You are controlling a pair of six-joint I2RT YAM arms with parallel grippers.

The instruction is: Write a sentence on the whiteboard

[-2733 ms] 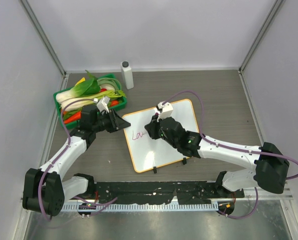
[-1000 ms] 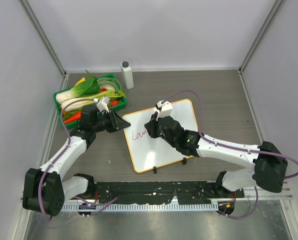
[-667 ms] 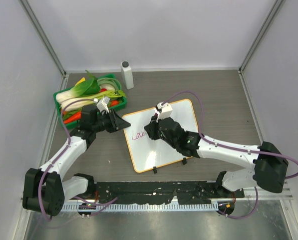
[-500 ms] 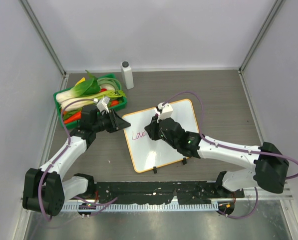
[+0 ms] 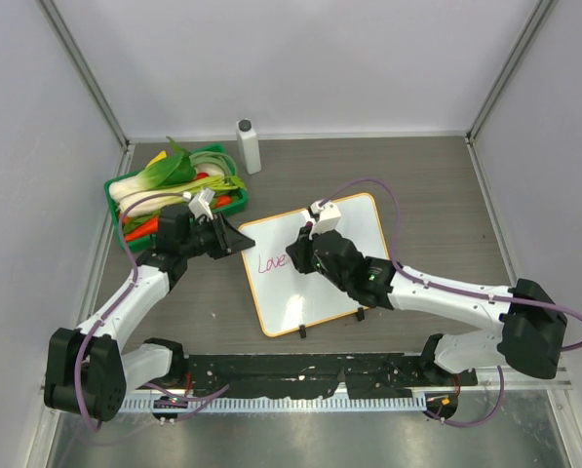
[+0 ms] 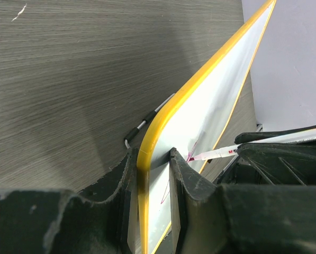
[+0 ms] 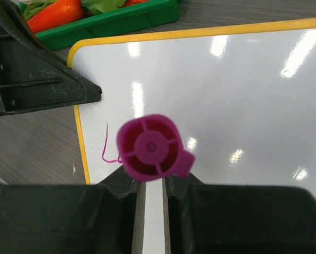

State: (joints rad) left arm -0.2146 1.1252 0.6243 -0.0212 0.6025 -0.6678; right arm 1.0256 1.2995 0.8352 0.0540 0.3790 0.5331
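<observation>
Now the whiteboard (image 5: pixel 312 295) shows pink cursive (image 5: pixel 271 261) reading "Love" near its left edge. The left gripper (image 6: pixel 153 159) is clamped on that edge, and the right gripper (image 7: pixel 151 182) is clamped on a magenta marker (image 7: pixel 150 147).

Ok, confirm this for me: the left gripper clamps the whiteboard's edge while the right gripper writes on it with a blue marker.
Not quite: the marker is magenta-pink, not blue, as the right wrist view shows. The rest holds: the left gripper clamps the whiteboard by its edge while the right gripper writes on it with that marker.
</observation>
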